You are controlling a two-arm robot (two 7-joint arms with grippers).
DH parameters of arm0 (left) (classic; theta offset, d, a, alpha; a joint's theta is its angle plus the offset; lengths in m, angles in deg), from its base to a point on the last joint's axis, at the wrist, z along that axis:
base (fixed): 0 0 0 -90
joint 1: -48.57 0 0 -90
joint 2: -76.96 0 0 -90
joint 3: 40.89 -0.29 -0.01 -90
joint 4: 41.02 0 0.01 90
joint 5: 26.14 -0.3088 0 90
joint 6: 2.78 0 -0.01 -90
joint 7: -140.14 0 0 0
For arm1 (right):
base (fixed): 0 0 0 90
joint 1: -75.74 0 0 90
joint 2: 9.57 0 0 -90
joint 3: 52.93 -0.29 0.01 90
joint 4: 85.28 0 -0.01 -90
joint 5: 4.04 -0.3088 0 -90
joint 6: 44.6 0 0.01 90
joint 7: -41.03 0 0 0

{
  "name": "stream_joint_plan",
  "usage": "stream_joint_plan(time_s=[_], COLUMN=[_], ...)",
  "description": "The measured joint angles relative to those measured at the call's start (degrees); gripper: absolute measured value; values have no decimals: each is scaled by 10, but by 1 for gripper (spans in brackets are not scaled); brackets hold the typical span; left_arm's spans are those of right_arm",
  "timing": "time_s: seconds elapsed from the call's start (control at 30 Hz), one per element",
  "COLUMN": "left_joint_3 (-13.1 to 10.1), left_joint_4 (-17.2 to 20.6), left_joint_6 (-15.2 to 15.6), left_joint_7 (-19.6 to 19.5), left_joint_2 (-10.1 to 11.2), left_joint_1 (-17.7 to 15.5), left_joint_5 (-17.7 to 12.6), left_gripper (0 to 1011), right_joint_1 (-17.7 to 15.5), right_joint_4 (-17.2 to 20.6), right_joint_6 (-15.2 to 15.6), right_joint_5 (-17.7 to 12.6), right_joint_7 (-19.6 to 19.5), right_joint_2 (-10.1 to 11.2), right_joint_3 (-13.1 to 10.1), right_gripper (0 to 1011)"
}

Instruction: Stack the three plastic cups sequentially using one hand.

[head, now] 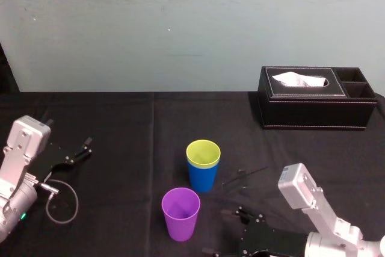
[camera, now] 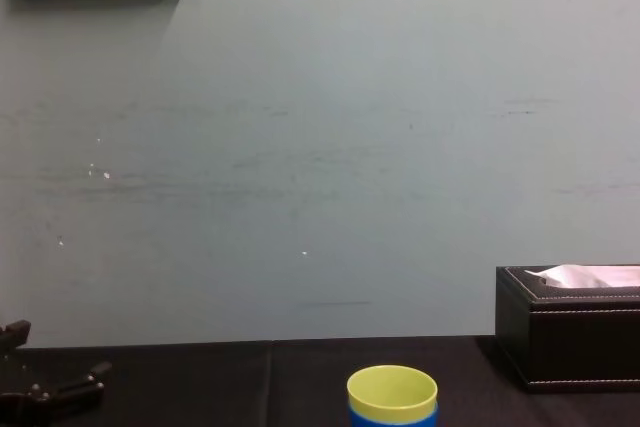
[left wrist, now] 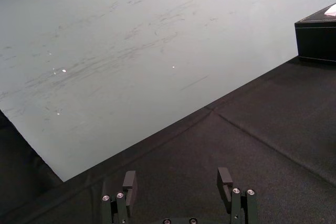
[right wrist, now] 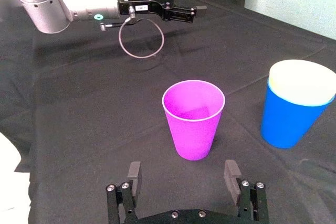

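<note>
In your head view the yellow cup [head: 203, 152] sits nested in the blue cup [head: 203, 179] at mid table [head: 120, 124], with the purple cup [head: 180, 213] standing alone just nearer and to the left. Your left wrist view has the left gripper [left wrist: 177, 178] spread wide and empty, off at the left. Your right wrist view has the right gripper [right wrist: 182, 170] wide and empty at the near right, the purple cup just ahead of its gap.

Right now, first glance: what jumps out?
The yellow-green cup sits nested in the blue cup, centred on the table, with the purple cup standing alone just nearer the robot. The right claw is open, low, facing the purple cup; the left claw is open at far left, and a black tissue box sits far right.
</note>
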Motion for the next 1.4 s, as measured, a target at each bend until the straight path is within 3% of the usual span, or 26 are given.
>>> stream_joint_plan(time_s=[0.37, 1.4], left_joint_3=[0, 0], left_joint_4=[0, 0], left_joint_6=[0, 0], left_joint_7=[0, 0], left_joint_2=[0, 0], left_joint_1=[0, 0], left_joint_5=[0, 0], left_gripper=[1000, 1000], right_joint_1=[18, 69], right_joint_4=[-15, -61], right_joint_6=[14, 25], right_joint_5=[3, 26], right_joint_7=[-24, -28], right_joint_2=[-25, -74], right_joint_3=[15, 52], right_gripper=[1003, 1003])
